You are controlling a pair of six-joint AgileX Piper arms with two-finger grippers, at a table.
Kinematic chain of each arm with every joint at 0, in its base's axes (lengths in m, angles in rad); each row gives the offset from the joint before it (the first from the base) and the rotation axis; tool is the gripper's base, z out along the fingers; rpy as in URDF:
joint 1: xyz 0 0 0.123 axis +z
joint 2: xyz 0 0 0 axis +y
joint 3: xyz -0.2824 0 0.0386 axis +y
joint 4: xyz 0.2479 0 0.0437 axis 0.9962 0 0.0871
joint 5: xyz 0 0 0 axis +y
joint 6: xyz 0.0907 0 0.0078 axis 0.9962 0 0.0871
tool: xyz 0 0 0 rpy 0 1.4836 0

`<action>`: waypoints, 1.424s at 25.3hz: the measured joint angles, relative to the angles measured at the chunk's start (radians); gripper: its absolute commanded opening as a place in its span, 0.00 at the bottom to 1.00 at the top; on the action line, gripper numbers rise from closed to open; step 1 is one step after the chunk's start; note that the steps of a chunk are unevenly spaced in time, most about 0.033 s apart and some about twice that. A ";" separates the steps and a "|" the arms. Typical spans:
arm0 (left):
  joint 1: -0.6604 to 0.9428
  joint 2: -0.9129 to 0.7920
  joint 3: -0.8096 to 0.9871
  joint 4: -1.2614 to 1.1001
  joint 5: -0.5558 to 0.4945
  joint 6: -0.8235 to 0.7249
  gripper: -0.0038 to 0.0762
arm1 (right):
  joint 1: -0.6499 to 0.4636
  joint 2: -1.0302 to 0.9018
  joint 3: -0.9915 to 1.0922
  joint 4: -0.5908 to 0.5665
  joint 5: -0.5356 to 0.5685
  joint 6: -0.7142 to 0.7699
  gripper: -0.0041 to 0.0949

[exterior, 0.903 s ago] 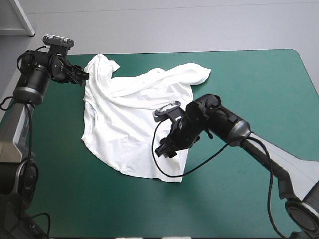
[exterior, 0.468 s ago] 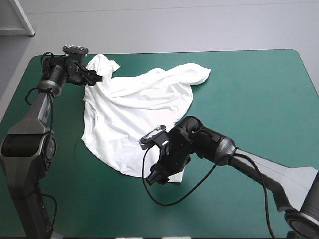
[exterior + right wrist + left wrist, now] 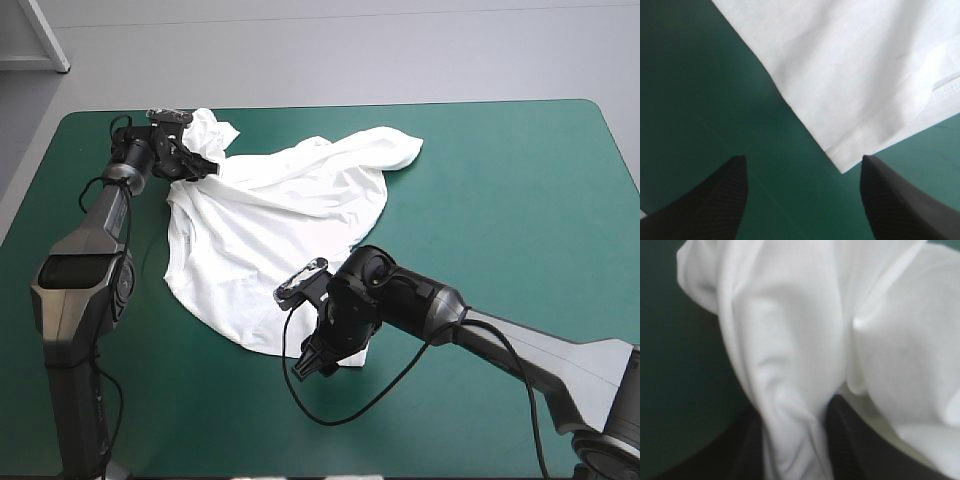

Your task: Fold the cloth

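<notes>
T-shirt [image 3: 270, 225], spread rumpled between my grippers: left gripper [image 3: 207, 166] has moved in and, judging by a blurred view, pinches a far fold; right gripper [image 3: 802, 159] has dropped, fingers apart, hem corner [image 3: 842, 169] just ahead, second grasp pending.

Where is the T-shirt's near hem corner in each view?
High view: hem corner beside the right pincer.
Left wrist view: not in it; only T-shirt folds in the left pincer.
Right wrist view: hem corner just ahead of the open right pincer.
Shared landmark: the teal-green cover.
</notes>
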 measured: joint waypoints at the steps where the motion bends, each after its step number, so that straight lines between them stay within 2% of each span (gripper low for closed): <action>1: 0.000 0.000 -0.002 -0.001 0.001 0.000 0.08 | 0.000 0.000 0.000 -0.003 0.000 0.000 0.65; 7: 0.000 0.000 -0.003 -0.001 0.002 0.000 0.08 | 0.013 0.000 0.000 -0.010 -0.016 -0.036 0.65; 10: 0.000 0.000 -0.003 -0.001 0.000 0.001 0.08 | 0.028 0.002 0.000 -0.009 -0.062 -0.069 0.65; 18: 0.000 0.000 -0.003 -0.018 0.000 0.004 0.08 | 0.028 0.156 0.000 -0.009 -0.127 -0.122 0.65; 21: 0.000 0.000 -0.003 -0.019 0.001 0.004 0.08 | 0.028 0.190 -0.002 -0.013 -0.133 -0.124 0.54; 24: 0.001 0.000 -0.003 -0.019 0.005 0.004 0.08 | 0.028 0.198 -0.007 -0.029 -0.131 -0.126 0.28; 26: 0.001 0.000 -0.003 -0.019 0.011 0.004 0.08 | 0.028 0.200 -0.008 -0.045 -0.134 -0.126 0.06; 27: 0.001 0.000 -0.003 -0.019 0.015 0.005 0.08 | 0.027 0.200 -0.009 -0.050 -0.140 -0.126 0.03; 32: 0.001 -0.006 -0.003 -0.019 0.044 0.005 0.08 | 0.027 0.201 -0.010 -0.076 -0.163 -0.106 0.02; 36: 0.001 -0.039 -0.003 -0.019 0.069 0.005 0.08 | 0.032 0.194 -0.011 -0.184 -0.188 -0.022 0.02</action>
